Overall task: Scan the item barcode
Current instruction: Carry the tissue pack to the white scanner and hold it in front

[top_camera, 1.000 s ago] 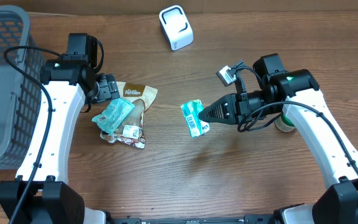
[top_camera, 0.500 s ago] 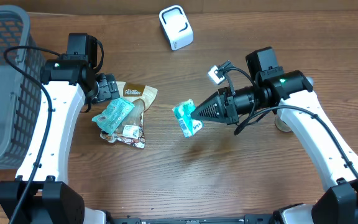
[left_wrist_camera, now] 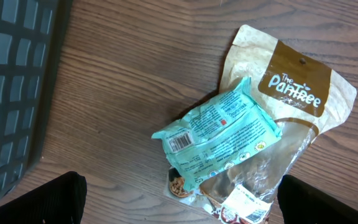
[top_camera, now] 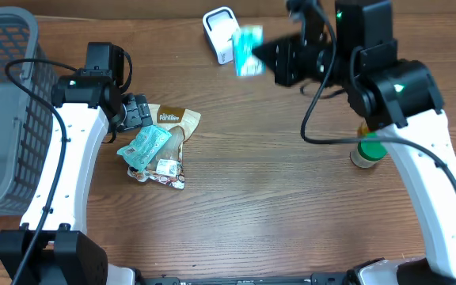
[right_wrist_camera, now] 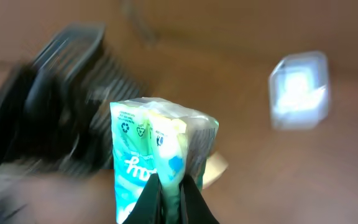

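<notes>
The step in hand looks like presenting the item to the reader. The right gripper [top_camera: 264, 55] is clamped on one end of a teal packet [top_camera: 248, 51] and holds it in the air at the far side of the table, just right of the white scanner [top_camera: 222, 33]. The right wrist view is smeared by motion, so I cannot tell whether the barcode faces the scanner's window. The next move probably calls for turning the printed code toward that window and holding it steady. The left gripper [top_camera: 138, 112], jaws spread wide and holding nothing, hangs over a second teal packet [left_wrist_camera: 219, 134] lying on a Pantree bag [left_wrist_camera: 294, 87], near the basket [top_camera: 6, 103] at far left.
</notes>
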You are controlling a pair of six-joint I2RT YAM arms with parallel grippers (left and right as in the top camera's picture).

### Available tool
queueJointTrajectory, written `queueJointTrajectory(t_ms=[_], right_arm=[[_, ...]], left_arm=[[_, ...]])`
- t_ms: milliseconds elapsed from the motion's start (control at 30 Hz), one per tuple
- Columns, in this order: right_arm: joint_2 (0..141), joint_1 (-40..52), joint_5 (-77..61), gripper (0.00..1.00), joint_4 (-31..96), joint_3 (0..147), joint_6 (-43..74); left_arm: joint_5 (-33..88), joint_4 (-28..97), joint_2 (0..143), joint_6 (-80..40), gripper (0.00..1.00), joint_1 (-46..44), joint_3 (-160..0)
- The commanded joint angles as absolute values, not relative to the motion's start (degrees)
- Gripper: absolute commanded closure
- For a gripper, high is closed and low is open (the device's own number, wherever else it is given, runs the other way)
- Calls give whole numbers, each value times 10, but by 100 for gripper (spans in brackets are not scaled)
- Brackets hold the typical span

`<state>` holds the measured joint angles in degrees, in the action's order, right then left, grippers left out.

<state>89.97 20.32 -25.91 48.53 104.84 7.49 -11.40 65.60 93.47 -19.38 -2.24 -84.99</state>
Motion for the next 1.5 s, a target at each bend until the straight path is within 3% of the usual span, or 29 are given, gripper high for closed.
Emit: queueJointTrajectory(t_ms=[0,300,767,1100,1467], right_arm=[[907,238,-30,96,439,1061,23],[1019,296,118,96,300,1061,-161],[1249,294,146,96,31,1061,-418],[1328,288,195,96,-50,1061,-467],[1340,259,152,96,-102,1061,-513]], left_arm=[[-115,656,936,-199,1,-24,-855],[-115,656,936,-200,1,-24,-855],[-115,656,936,-200,0,-24,-855],[-115,656,936,-199,0,-24,-855],[-115,656,936,-199,1,-24,-855]])
